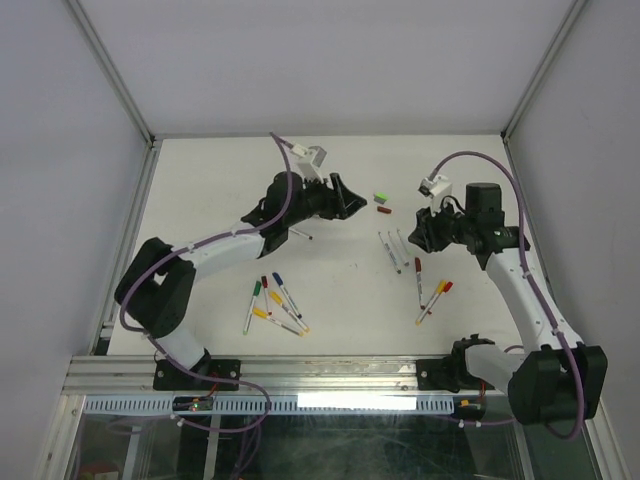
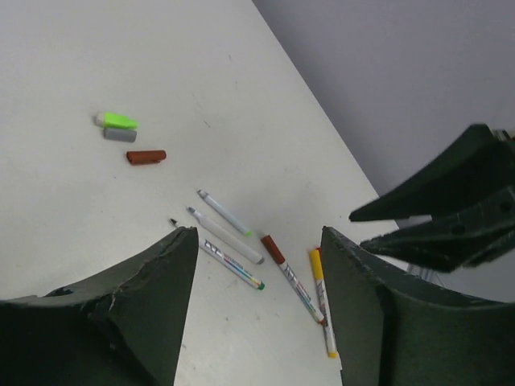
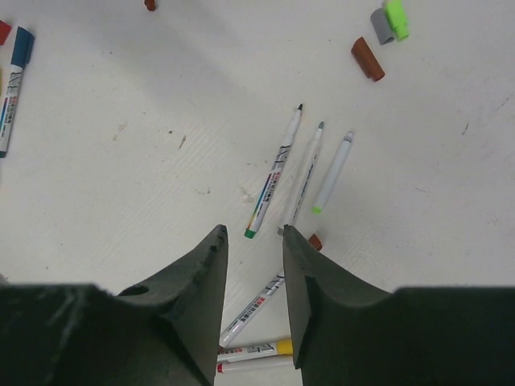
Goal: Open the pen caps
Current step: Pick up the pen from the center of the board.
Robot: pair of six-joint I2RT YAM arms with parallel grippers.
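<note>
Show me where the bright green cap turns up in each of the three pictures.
Top view: green cap slightly above centre.
Left wrist view: green cap at upper left.
Right wrist view: green cap in the top right corner.
Shared landmark: the dark red cap lying close by.

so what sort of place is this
Probably a robot lab test cell: a white table boxed in by plain panels, the left arm and right arm bolted to a metal rail, with pens and loose caps.
</note>
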